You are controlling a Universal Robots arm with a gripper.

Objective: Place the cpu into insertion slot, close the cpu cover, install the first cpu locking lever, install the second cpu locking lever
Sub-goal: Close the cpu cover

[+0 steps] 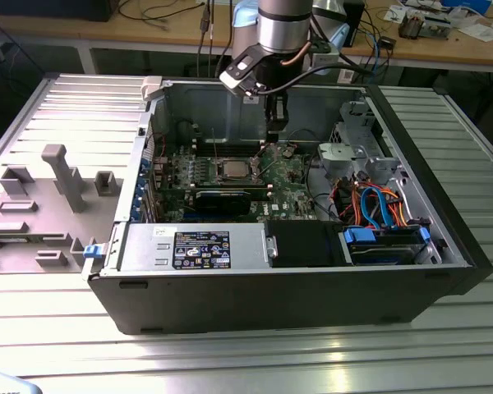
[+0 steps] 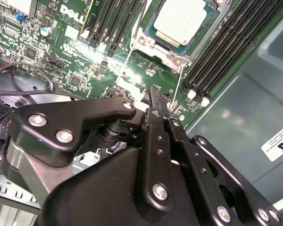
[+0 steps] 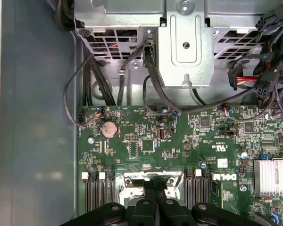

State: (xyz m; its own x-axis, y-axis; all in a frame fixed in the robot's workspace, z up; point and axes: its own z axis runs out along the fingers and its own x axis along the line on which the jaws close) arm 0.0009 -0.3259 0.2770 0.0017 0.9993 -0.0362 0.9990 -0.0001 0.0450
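- My end effector [image 1: 275, 130], fingers together and empty, hangs over the green circuit board [image 1: 294, 176] at upper centre of the exterior view.
- The cpu [image 2: 179, 21] lies in the insertion slot [image 1: 221, 173], left of my tip there, framed by the cpu cover [image 2: 166, 52].
- The open computer case [image 1: 271, 287] rests on the ribbed tabletop [image 1: 230, 357].

White maker's logo [image 3: 225, 178] printed on the green circuit board [image 3: 146, 127], beside the memory slots [image 3: 200, 193]. Black label with white print [image 1: 201, 249] on the grey power supply box [image 1: 144, 246], near side. White sticker [image 2: 279, 147] on the case wall [image 2: 236, 108]; fine print illegible.
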